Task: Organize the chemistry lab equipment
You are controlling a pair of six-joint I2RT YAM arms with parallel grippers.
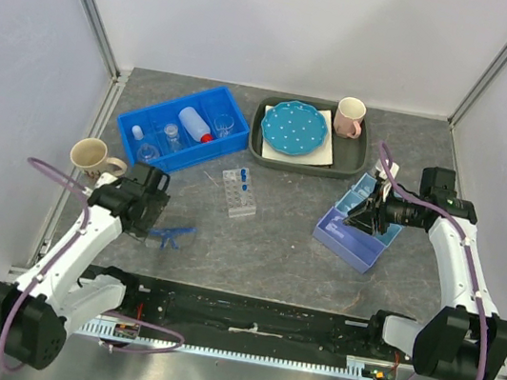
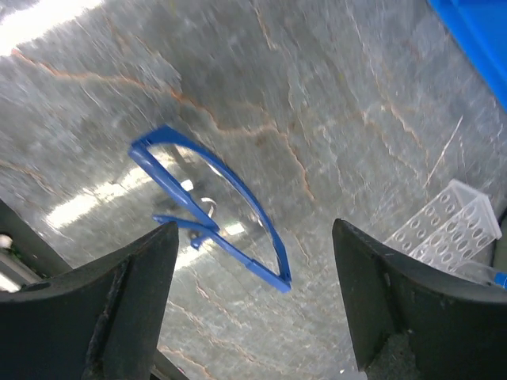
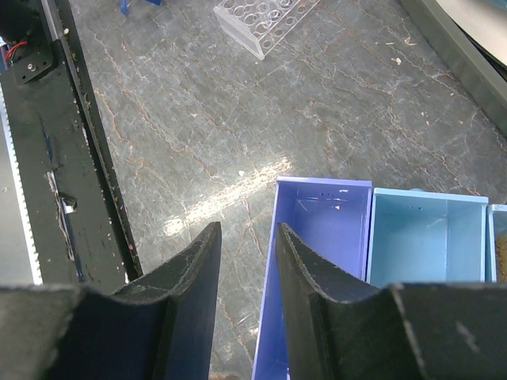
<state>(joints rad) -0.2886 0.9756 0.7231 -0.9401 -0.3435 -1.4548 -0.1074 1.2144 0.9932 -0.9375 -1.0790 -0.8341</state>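
Left wrist view: left gripper [image 2: 253,229] gapes over blue plastic safety glasses [image 2: 222,198] at the grey table's [image 2: 356,119] seven o'clock; right gripper [image 3: 247,233] holds its jaws slightly apart, empty.

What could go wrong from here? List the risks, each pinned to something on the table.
1. The blue safety glasses lie flat under the open left claw. A frame that thin may slip out as the fingers shut.
2. The beige mug stands close beside the left arm, and a swing could knock it.
3. The right claw hangs right by the purple bin wall and could catch it if lowered.
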